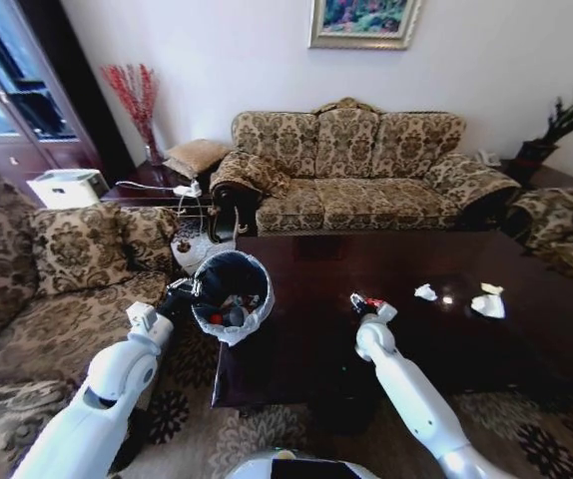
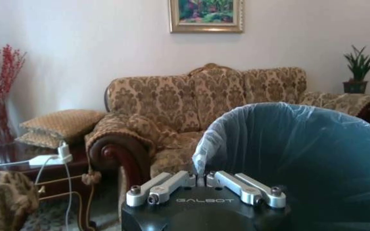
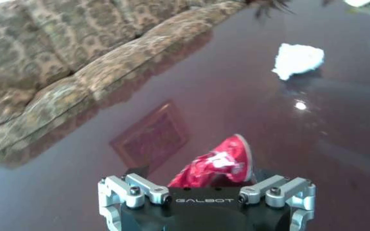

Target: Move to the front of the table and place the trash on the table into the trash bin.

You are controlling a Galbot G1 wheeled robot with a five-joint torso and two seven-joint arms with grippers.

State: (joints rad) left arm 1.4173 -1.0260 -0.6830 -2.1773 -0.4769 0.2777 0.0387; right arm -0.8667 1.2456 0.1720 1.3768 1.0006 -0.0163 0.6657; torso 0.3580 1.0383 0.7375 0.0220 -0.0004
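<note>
Glossy dark table (image 1: 306, 329), floral sofas around.
Right end effector (image 3: 212, 188) is open at a red-and-white wrapper (image 3: 218, 165); left end effector (image 2: 201, 184) pinches the bag-lined trash bin (image 1: 231, 296) rim; white tissue (image 3: 297, 59) lies ahead.

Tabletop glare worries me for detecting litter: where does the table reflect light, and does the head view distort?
Right wrist view: the table mirrors the sofa, with a small bright glint near the white tissue. Head view: a glint beside the tissues; strong wide-angle bending at the edges.
</note>
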